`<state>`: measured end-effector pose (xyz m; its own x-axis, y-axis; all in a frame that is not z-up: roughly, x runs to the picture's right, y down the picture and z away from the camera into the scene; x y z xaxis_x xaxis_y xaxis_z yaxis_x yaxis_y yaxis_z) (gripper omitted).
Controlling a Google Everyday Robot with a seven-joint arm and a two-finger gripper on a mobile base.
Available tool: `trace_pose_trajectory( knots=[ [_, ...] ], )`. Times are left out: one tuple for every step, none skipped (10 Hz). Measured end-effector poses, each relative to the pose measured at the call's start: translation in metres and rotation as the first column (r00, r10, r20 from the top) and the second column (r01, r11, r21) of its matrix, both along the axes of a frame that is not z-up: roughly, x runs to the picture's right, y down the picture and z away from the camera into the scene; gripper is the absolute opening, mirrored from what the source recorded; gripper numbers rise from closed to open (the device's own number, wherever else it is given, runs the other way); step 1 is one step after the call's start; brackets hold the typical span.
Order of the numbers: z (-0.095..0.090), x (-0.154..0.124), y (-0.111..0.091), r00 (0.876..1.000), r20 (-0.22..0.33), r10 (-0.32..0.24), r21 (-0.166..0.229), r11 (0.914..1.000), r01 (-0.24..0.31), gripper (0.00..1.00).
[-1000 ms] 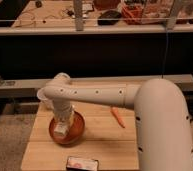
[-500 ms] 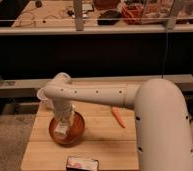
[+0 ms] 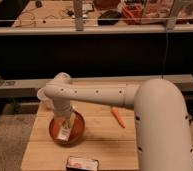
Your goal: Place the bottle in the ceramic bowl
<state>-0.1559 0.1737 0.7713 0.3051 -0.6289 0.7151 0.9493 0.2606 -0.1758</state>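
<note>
Only the fingers and bottle move between these frames: the arm stays reaching left across the table, gripper down inside the bowl. The bottle sits there too, pale against the glaze. Fingers — opening. Release looks under way.

Gripper white, over glossy reddish-brown ceramic bowl; bottle pale whitish; carrot orange; packet dark, pinkish label.
</note>
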Motion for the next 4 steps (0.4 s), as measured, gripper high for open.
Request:
trace_pose_trajectory(
  knots=[
    [0.0005,0.0002,0.0009,1.000,0.000,-0.001,-0.002,1.0000,0.001,0.72],
    [0.0004,0.0001,0.0007,1.000,0.001,-0.002,-0.002,1.0000,0.002,0.77],
    [0.0004,0.0001,0.0004,1.000,0.001,-0.001,-0.002,1.0000,0.001,0.80],
    [0.0002,-0.0001,0.0004,1.000,0.002,-0.002,-0.003,1.0000,0.002,0.80]
  ],
)
